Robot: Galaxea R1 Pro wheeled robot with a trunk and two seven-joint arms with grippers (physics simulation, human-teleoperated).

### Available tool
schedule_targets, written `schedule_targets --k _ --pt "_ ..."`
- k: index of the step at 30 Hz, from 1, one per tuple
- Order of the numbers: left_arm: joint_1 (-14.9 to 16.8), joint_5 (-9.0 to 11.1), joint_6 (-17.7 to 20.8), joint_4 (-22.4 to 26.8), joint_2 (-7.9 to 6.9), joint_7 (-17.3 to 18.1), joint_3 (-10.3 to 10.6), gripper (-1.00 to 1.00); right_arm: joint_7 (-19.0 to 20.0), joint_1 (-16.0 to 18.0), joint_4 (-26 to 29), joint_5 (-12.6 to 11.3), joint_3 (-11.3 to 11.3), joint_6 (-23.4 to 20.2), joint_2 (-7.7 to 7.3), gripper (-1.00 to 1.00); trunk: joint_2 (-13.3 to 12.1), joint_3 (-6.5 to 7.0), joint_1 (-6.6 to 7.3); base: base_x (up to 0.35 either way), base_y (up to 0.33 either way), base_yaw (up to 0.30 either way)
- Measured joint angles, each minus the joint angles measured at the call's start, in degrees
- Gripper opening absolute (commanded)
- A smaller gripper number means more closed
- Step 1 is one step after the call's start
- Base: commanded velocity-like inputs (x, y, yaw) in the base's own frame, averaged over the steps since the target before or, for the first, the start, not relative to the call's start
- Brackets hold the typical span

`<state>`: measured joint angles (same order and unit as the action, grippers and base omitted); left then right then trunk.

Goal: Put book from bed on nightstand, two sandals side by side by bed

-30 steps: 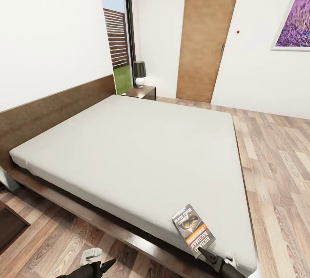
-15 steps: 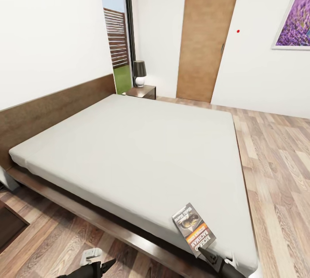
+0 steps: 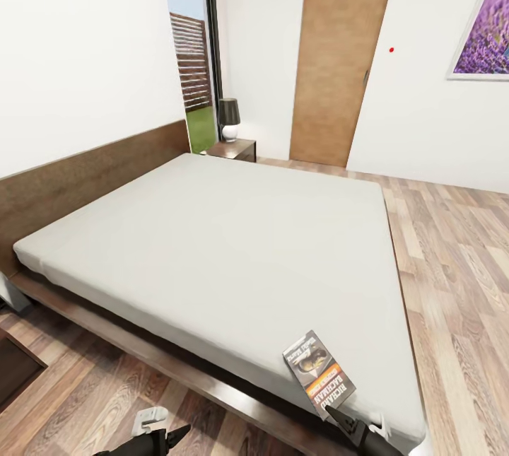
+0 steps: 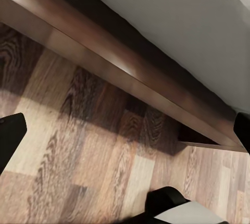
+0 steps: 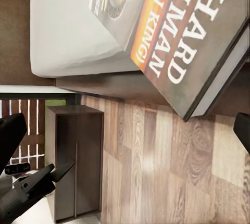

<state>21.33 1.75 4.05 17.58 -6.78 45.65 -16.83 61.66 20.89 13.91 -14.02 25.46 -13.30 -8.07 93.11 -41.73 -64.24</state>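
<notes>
Head view: the book (image 3: 319, 373) lies at the bed's (image 3: 226, 244) near corner, the right gripper (image 3: 338, 419) just beside it, the left gripper (image 3: 173, 435) over the floor. Both wrist views show fingers spread wide, holding nothing; the right wrist view shows the cover's "RICHARD" lettering

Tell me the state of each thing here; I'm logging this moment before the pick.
Book: flat on the bed's near corner, cover up, ungrasped.
Bed: bare mattress on its wooden frame.
Door: shut.
Lamp: upright on the nightstand.
Right claw: open, just short of the book.
Left claw: open, over floor.
</notes>
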Motion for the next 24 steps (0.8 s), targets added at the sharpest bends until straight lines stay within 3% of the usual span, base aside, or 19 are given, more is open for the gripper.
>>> schedule_targets --k 8,24 --pt "0.00 0.00 0.00 0.00 0.00 -0.02 0.03 1.00 0.00 0.01 0.00 0.00 0.00 0.00 0.00 1.00 3.21 -1.44 -1.76 0.000 0.000 0.000" --pt "0.00 0.01 -0.05 0.00 0.00 0.04 0.03 1.00 -0.29 0.00 0.16 -0.07 0.08 0.06 -0.08 1.00 3.22 -1.44 -1.76 0.000 0.000 0.000"
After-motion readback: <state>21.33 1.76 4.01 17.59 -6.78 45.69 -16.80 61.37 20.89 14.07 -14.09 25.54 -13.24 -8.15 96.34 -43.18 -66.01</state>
